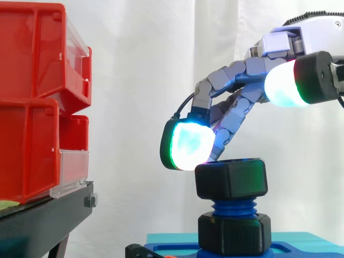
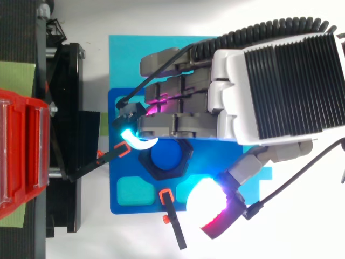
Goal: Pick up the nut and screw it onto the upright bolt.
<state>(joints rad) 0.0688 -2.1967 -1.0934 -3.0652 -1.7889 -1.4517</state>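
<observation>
A black hex nut [image 1: 231,179] sits on top of the blue upright bolt [image 1: 234,207], with a few threads showing beneath it. A second black nut [image 1: 235,233] rests lower, at the bolt's foot on the blue base plate [image 2: 121,108]. From above, the upper nut [image 2: 186,162] rings the bolt's blue top [image 2: 168,155]. My hand [image 1: 236,75] reaches in from the right and hangs over the nut [image 2: 188,102]. One bent finger's cyan-green pad [image 1: 188,144] touches the nut's upper left edge. The thumb pad [image 1: 282,83] is raised well clear of the nut, off to the side [image 2: 207,202].
Red bins [image 1: 32,107] are stacked on a black stand [image 1: 43,220] to the left, close to the base plate. Black clamps with orange tips [image 2: 172,221] stick out from the plate's edge. A teal mat [image 2: 124,54] lies under the plate.
</observation>
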